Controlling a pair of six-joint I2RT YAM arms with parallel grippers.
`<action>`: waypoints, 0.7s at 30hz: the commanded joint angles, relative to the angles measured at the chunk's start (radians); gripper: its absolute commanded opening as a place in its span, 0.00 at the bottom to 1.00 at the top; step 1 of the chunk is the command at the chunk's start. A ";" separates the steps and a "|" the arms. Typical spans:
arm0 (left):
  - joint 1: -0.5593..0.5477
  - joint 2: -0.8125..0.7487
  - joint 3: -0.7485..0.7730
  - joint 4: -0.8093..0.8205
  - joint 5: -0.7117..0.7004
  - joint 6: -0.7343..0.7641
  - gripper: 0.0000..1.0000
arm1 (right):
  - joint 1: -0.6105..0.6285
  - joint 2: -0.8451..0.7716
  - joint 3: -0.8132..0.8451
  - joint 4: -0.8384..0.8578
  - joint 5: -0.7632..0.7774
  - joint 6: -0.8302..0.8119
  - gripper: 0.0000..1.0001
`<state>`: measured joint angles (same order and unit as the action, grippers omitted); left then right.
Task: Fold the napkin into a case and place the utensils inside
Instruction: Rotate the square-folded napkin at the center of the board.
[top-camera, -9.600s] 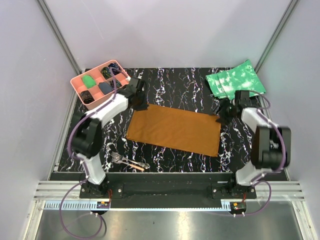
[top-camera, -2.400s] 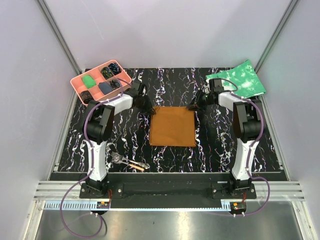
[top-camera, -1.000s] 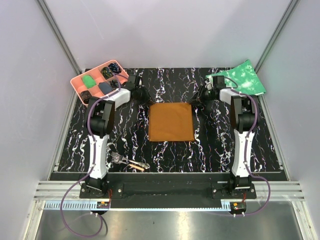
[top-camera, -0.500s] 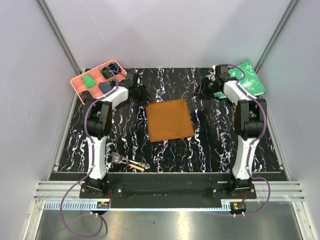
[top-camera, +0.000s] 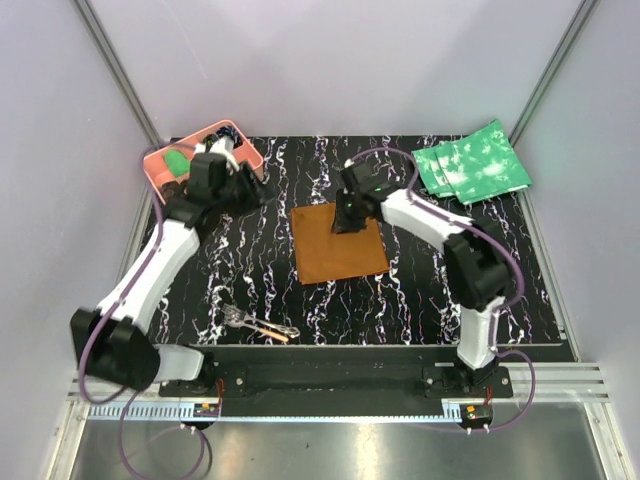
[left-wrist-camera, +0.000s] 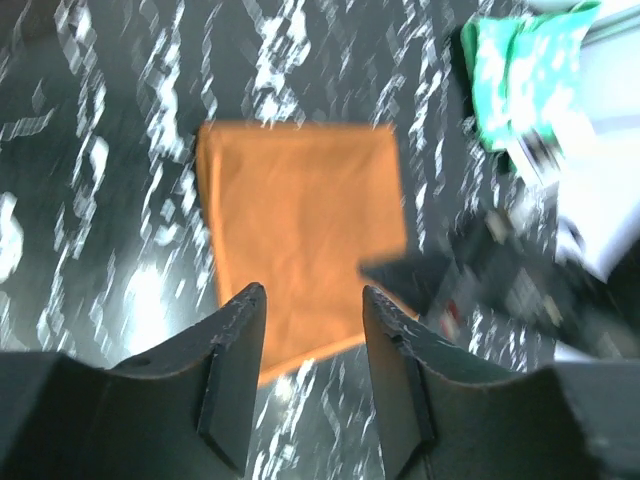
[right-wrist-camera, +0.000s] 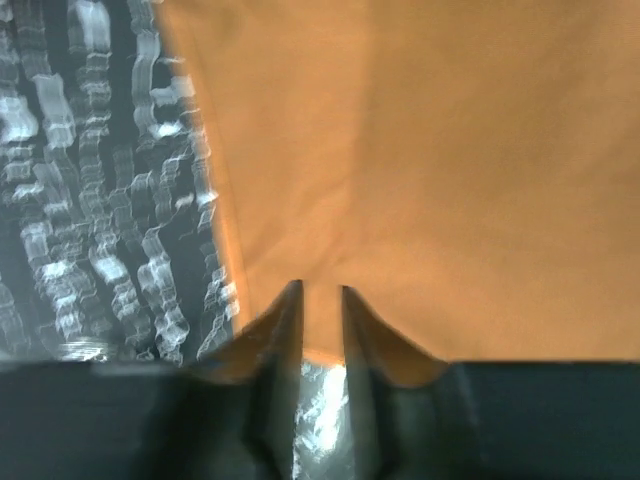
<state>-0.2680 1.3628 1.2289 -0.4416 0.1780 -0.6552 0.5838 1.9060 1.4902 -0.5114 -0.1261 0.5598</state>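
Note:
The rust-brown napkin (top-camera: 338, 243) lies folded into a rough square in the middle of the table. It also shows in the left wrist view (left-wrist-camera: 300, 225) and fills the right wrist view (right-wrist-camera: 440, 150). My right gripper (top-camera: 345, 216) hangs over the napkin's far edge; its fingers (right-wrist-camera: 320, 288) stand a narrow gap apart with nothing between them. My left gripper (top-camera: 243, 187) is open and empty (left-wrist-camera: 310, 292), left of the napkin near the pink tray. The fork and the orange-ended piece (top-camera: 260, 325) lie at the front left.
A pink compartment tray (top-camera: 160, 162) stands at the back left, partly behind my left arm. Green mottled cloths (top-camera: 472, 160) lie at the back right, also in the left wrist view (left-wrist-camera: 520, 70). The table is black marble (top-camera: 420, 290).
The napkin went from a long strip to a square. In the last half second my right gripper swung from the green cloths to the napkin's far edge; my left arm pulled back leftward.

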 joint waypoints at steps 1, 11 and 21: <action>-0.004 -0.152 -0.152 -0.034 -0.043 0.012 0.43 | 0.019 0.125 0.108 0.001 0.166 0.023 0.14; -0.005 -0.177 -0.236 -0.034 -0.023 0.037 0.22 | 0.093 0.248 0.154 -0.016 0.129 0.032 0.00; -0.112 0.187 -0.099 0.107 -0.003 0.022 0.07 | 0.097 0.139 0.033 -0.001 0.112 -0.020 0.00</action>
<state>-0.3386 1.4006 1.0348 -0.4599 0.1528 -0.6285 0.6807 2.1304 1.5497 -0.4980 -0.0280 0.5743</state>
